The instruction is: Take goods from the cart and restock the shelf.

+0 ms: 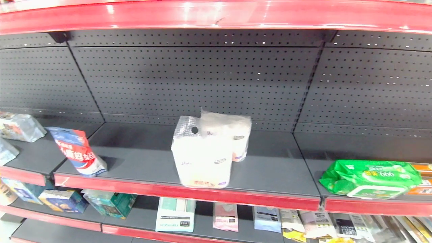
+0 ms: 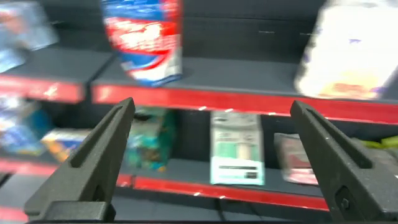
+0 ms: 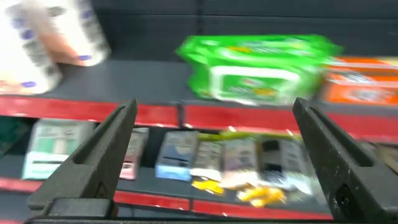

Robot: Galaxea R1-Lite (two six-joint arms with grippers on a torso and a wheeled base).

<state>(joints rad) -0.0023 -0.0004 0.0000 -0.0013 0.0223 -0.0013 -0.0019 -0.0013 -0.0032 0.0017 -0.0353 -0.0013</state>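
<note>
A dark shelf (image 1: pixel 141 158) with a red front edge holds two white paper-roll packs (image 1: pixel 202 155) at its middle, one behind the other. A red, white and blue bag (image 1: pixel 77 151) leans near the shelf's left end, and a green wipes pack (image 1: pixel 369 177) lies on the right section. My left gripper (image 2: pixel 211 155) stands open in front of the shelf edge, below the leaning bag (image 2: pixel 144 38) and the white pack (image 2: pixel 351 53). My right gripper (image 3: pixel 214 155) is open and holds nothing, facing the green wipes pack (image 3: pixel 258 65).
Orange packs (image 1: pixel 422 179) lie beside the wipes at the far right. Wrapped goods (image 1: pixel 18 126) sit on the left section. The lower shelf (image 1: pixel 206 233) carries boxes, pouches and small packets. A red upper shelf edge (image 1: pixel 216 15) overhangs the perforated back panel.
</note>
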